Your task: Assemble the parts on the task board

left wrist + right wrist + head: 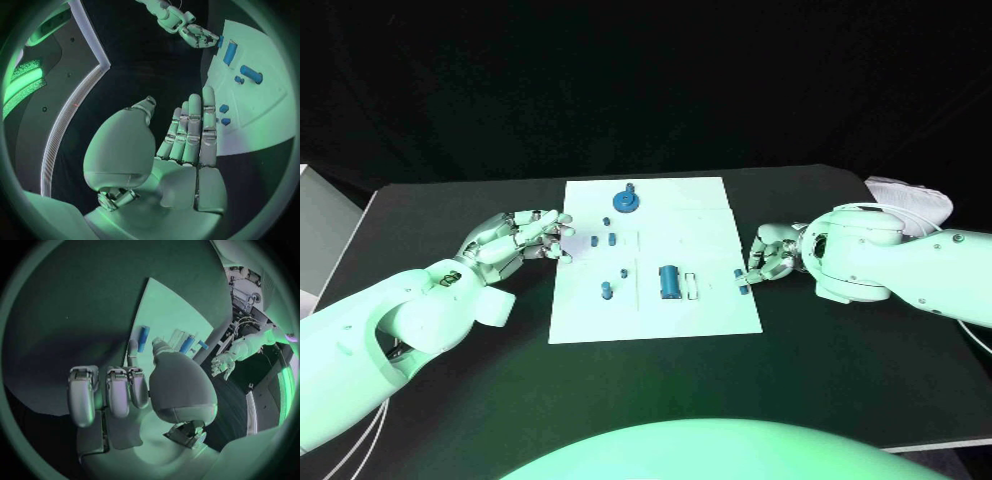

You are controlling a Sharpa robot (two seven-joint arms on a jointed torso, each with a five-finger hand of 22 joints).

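Observation:
The white task board [678,315] lies in the middle of the table. On it are a round blue part [629,201] at the far end, a blue cylinder [671,282] and several small blue parts such as [606,290]. My left hand [524,238] hovers at the board's left edge with straight fingers [190,130] and holds nothing. My right hand [773,255] is at the right edge with its fingers curled [106,392]. Its thumb and one fingertip flank a small blue part [740,278] on that edge. I cannot tell whether they grip the part.
The black table [459,200] extends around the board on the left, right and near sides. A grey-white box [322,215] stands at the far left, and a white object [913,195] lies at the far right corner.

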